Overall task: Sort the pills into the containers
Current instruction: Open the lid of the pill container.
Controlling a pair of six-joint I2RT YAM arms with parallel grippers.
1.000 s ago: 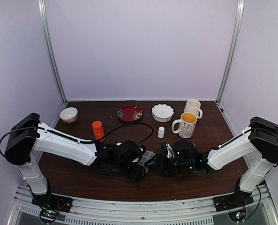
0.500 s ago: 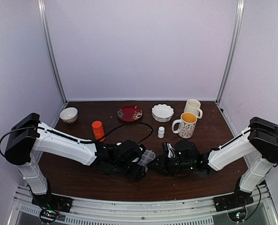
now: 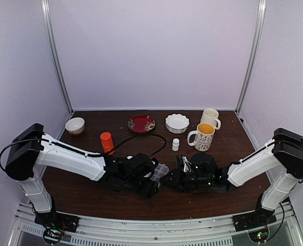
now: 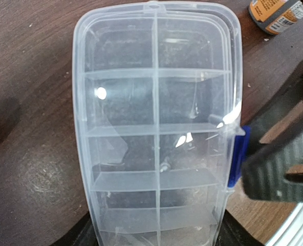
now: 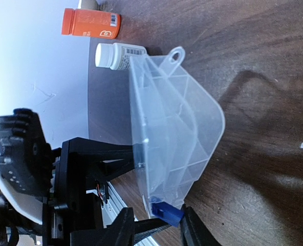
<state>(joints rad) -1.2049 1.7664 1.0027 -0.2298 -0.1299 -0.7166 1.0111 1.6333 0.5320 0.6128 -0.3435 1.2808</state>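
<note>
Glare on pill box [image 4: 156, 128], perhaps overhead

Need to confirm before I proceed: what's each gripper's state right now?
Left gripper: partly open, holding the pill box by its near end.
Right gripper: partly open at the blue latch at the box's edge.

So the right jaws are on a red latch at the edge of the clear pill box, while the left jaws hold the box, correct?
Not quite: the latch is blue, not red. The right wrist view shows it between the right jaws at the edge of the clear pill box, while the left jaws hold the box.
</note>
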